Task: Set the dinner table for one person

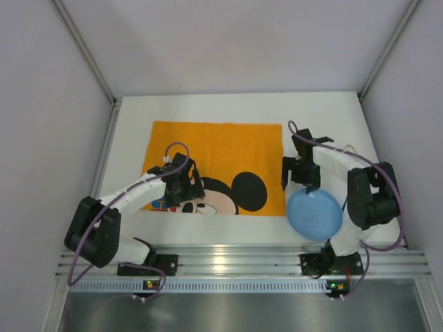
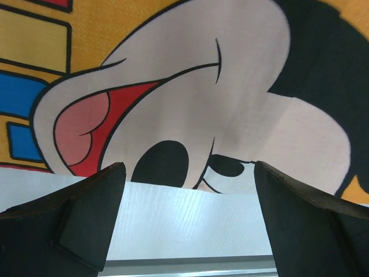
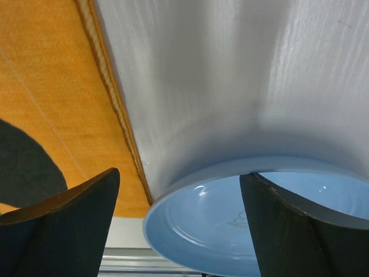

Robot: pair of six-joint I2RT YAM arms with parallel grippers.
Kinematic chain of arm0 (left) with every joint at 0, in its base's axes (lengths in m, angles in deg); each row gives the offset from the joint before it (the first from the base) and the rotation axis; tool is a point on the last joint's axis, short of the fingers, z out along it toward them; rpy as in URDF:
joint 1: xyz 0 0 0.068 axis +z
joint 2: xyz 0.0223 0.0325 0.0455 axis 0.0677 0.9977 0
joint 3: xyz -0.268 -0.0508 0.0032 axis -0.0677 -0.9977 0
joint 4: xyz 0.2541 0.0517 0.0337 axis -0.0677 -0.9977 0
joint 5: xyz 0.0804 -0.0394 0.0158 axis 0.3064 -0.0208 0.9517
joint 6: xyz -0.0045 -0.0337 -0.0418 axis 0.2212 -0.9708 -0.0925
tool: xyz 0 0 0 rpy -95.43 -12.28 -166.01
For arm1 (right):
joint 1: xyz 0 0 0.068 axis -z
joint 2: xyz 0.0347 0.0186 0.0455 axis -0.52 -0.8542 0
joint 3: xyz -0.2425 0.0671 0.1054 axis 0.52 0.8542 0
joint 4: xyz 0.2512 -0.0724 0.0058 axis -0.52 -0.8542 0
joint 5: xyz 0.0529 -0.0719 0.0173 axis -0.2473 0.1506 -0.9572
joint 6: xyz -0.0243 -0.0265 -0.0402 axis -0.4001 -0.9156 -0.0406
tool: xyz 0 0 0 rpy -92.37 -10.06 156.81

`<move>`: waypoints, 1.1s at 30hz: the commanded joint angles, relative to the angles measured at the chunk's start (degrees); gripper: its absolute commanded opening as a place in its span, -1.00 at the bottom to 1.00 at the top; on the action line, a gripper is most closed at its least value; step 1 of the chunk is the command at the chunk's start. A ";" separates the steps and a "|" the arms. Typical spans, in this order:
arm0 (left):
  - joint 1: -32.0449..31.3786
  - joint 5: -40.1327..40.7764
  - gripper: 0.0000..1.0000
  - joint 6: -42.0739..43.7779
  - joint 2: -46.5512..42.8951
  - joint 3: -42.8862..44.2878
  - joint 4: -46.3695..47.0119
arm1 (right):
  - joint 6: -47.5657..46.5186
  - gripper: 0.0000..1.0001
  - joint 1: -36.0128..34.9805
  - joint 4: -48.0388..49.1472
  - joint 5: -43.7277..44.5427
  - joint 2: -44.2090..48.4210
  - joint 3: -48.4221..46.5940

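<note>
The right gripper point(image 3: 180, 173) stands wide open and holds nothing. In the right wrist view its right finger point(image 3: 300, 231) is over the inside of the blue plate point(image 3: 219, 236), its left finger point(image 3: 63, 231) is outside, over the orange placemat point(image 1: 214, 149), and the plate's far rim lies between them. The plate is round, so it has no long axis; only the rim matters for a grip. It rests on the dinner table point(image 1: 208, 107), near the front edge and just right of the placemat; I cannot tell if it touches the placemat's border. The right arm is clearly the nearer one. The left gripper point(image 2: 190, 167) is also fully open and empty, low over the mouse face at the placemat's near edge. I judge the plate must go left onto the placemat, where the middle and far part are free, while the left gripper occupies the near left part.
</note>
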 commanded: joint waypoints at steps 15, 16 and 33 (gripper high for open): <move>-2.48 -7.32 0.93 -0.50 8.09 -1.62 8.05 | -2.35 -1.00 -1.21 0.29 8.33 -2.27 -0.31; -3.62 -7.33 0.93 -0.59 8.35 -1.10 7.96 | -2.52 -1.00 -1.21 -0.50 8.59 -1.83 -0.66; -9.43 -5.31 0.97 0.37 8.01 7.69 -1.06 | 2.13 -1.00 -8.06 -13.77 7.72 9.86 -8.83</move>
